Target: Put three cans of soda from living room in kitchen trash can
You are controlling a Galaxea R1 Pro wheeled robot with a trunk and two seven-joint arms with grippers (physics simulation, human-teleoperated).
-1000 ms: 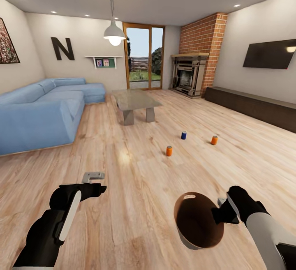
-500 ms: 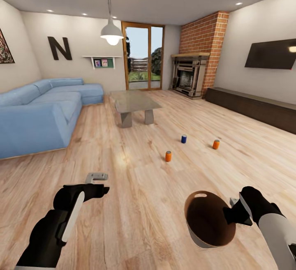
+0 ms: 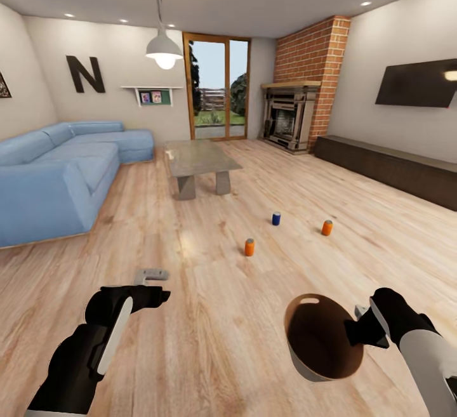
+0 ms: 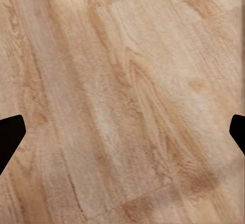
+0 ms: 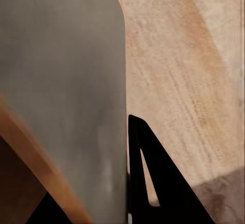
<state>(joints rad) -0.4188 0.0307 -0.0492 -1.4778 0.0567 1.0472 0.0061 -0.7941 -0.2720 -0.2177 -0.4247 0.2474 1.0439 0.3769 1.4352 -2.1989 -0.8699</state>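
Note:
Three soda cans stand upright and apart on the living room's wooden floor ahead: an orange can [image 3: 249,247] nearest, a blue can [image 3: 276,219] behind it, and a second orange can [image 3: 327,228] to the right. My right gripper [image 3: 357,324] is shut on the rim of the trash can [image 3: 320,337], holding it low at the right with its brown inside facing up. The right wrist view shows the bin's grey outer wall [image 5: 61,81] against a black finger [image 5: 153,183]. My left gripper [image 3: 151,273] hangs open over bare floor, holding nothing, its fingertips [image 4: 10,134] far apart.
A glass-topped coffee table [image 3: 198,160] stands beyond the cans. The blue sofa [image 3: 57,176] runs along the left. The brick fireplace [image 3: 298,112] is at the back right, and a long dark cabinet [image 3: 393,166] sits under the TV [image 3: 419,84].
The whole view has shifted, so the camera moved forward into the room; the cans now look a little closer. My right arm carried the bin slightly rightward a second ago and has held steady since.

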